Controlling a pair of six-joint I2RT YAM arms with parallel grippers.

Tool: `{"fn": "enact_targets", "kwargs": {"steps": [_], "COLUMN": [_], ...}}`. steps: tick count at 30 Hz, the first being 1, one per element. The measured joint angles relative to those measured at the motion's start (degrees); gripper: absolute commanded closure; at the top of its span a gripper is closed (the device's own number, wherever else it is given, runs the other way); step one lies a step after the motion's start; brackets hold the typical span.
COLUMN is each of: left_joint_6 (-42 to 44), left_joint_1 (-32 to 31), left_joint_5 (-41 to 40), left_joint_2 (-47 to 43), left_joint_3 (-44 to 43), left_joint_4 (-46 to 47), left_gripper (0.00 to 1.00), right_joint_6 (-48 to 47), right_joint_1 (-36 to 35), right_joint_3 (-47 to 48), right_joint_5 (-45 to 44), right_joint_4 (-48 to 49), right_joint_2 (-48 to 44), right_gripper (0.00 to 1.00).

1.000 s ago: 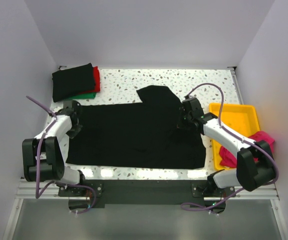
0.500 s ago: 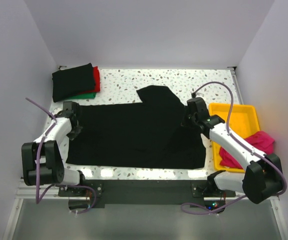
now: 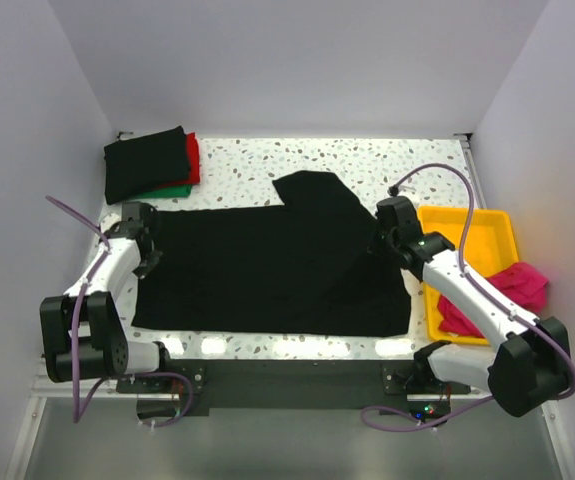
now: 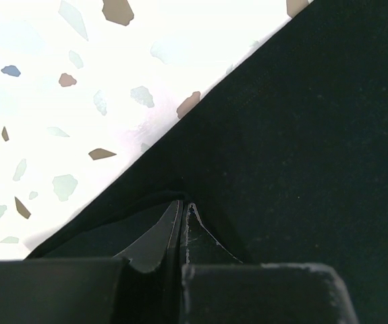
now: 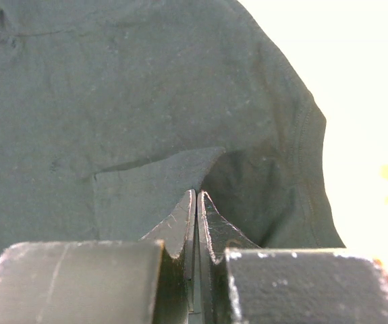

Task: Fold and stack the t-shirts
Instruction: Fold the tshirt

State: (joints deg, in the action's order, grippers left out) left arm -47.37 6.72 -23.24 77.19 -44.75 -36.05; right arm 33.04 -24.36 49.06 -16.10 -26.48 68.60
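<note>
My left jaws are pinched closed on the left hem of the black shirt (image 3: pixel 267 270), with a small ridge of cloth raised at their tips. My right jaws are closed likewise on a fold at its right edge. The shirt lies spread on the tabletop (image 3: pixel 387 165) between them. Right of the right jaws, a pink shirt (image 3: pixel 522 280) drapes over the tray (image 3: pixel 467 225). Beyond the left jaws sits a folded stack (image 3: pixel 147 163).

The left gripper (image 4: pixel 182 204) is closed on the left edge of the black t-shirt (image 3: pixel 267 270). The right gripper (image 5: pixel 197 196) is closed on its right edge.
</note>
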Motion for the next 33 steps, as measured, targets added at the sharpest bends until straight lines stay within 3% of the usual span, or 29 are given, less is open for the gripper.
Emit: {"fn": "enact_targets", "kwargs": {"steps": [33], "left_joint_6": [1.0], "left_joint_1": [2.6], "left_joint_5": [0.0], "left_joint_2": [-1.6], "left_joint_3": [-0.2], "left_joint_4": [-0.1], "left_gripper": [1.0], "right_joint_6": [0.0], "right_joint_1": [0.1], "right_joint_3": [1.8], "right_joint_5": [-4.0], "right_joint_4": [-1.4], "right_joint_2": [-1.6], "right_gripper": [1.0]}}
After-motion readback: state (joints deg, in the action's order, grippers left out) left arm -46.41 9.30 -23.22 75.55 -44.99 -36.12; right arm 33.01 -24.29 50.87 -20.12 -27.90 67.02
